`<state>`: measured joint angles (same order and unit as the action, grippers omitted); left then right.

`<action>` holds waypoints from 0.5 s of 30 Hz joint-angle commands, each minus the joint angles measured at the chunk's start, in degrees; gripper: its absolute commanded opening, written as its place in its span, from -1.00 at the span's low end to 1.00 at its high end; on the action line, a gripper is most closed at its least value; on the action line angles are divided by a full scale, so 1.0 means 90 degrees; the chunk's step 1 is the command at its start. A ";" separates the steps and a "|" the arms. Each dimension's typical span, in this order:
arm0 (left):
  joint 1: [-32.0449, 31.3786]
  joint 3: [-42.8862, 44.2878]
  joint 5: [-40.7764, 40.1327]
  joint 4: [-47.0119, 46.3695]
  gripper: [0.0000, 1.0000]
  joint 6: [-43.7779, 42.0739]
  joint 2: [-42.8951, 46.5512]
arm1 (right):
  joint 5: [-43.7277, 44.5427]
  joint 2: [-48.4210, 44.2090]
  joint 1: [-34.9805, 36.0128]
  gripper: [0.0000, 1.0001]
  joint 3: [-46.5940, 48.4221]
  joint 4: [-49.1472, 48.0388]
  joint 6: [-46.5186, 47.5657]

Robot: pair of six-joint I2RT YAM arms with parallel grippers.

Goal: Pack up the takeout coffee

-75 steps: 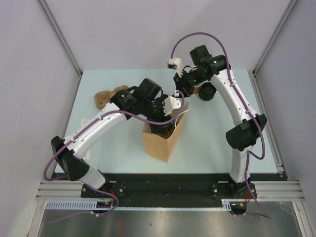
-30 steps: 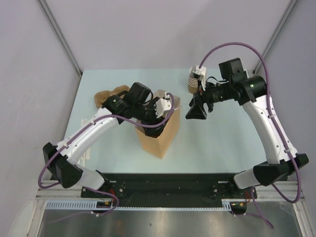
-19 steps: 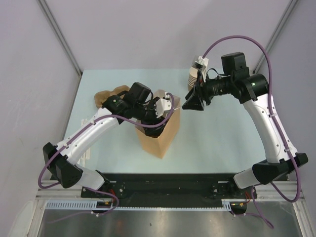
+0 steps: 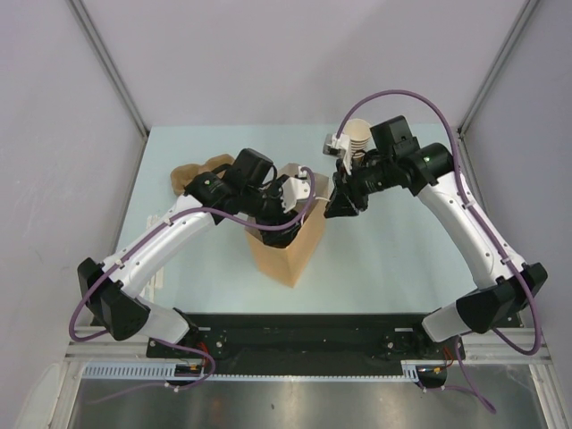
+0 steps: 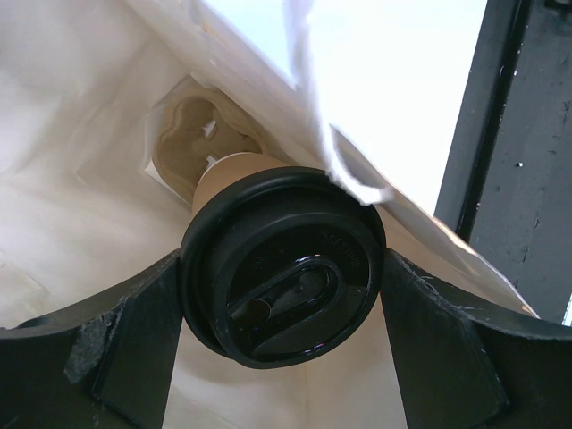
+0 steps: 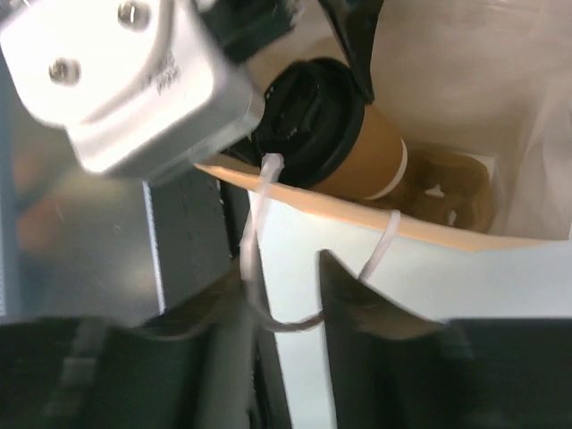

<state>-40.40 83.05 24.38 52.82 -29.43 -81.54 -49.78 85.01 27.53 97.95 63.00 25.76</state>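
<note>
The takeout coffee (image 5: 281, 268), a brown cup with a black lid, is gripped at the lid by my left gripper (image 5: 281, 279) inside the standing brown paper bag (image 4: 284, 255). A pulp carrier (image 5: 192, 143) lies at the bag's bottom beneath the cup. In the top view my left gripper (image 4: 280, 219) reaches down into the bag's mouth. My right gripper (image 4: 341, 202) is open at the bag's right rim. In the right wrist view its fingers (image 6: 375, 340) stand either side of the white string handle (image 6: 264, 268), with the coffee (image 6: 357, 152) visible past the rim.
A stack of lidless tan cups (image 4: 358, 136) stands at the back, just behind my right wrist. Brown pulp carriers (image 4: 191, 172) lie at the back left. The table's metal rail (image 4: 295, 326) runs along the near edge.
My right arm has swung from the back right toward the bag and now sits at its right rim by the handle. My left gripper stays in the bag with the coffee.
</note>
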 commanded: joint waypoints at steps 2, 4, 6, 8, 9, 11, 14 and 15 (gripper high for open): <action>0.0075 0.0216 0.0162 -0.0127 -0.38 -0.0001 0.0144 | 0.0180 -0.0481 -0.0061 -0.56 -0.0190 0.0246 0.0585; 0.0153 0.0226 0.0172 -0.0136 -0.38 0.0076 0.0124 | 0.0228 -0.0598 -0.0061 -0.71 -0.0297 0.0314 0.0789; 0.0231 0.0226 0.0172 -0.0224 -0.38 0.0193 0.0076 | 0.0228 -0.0753 -0.0051 -0.75 -0.0385 0.0392 0.1139; 0.0338 0.0265 0.0055 -0.0302 -0.41 0.0369 -0.0032 | 0.0248 -0.0852 0.0017 -0.81 -0.0463 0.0577 0.1424; 0.0368 0.0275 0.0006 -0.0351 -0.42 0.0428 -0.0061 | 0.0306 -0.0920 0.0066 -0.83 -0.0531 0.0655 0.1686; 0.0388 0.0323 -0.0121 -0.0429 -0.44 0.0584 -0.0168 | 0.0336 -0.1125 0.0183 -0.83 -0.0746 0.0821 0.1971; 0.0388 0.0450 -0.0248 -0.0449 -0.45 0.0750 -0.0363 | 0.0248 -0.1369 0.0398 -0.81 -0.0815 0.1104 0.2498; 0.0388 0.0489 -0.0258 -0.0429 -0.46 0.0789 -0.0412 | 0.0315 -0.1437 0.0476 -0.80 -0.0835 0.1105 0.2606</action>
<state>-37.30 84.16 23.46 50.65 -25.54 -83.35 -46.94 75.57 29.52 90.91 69.36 41.32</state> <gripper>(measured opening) 0.843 0.094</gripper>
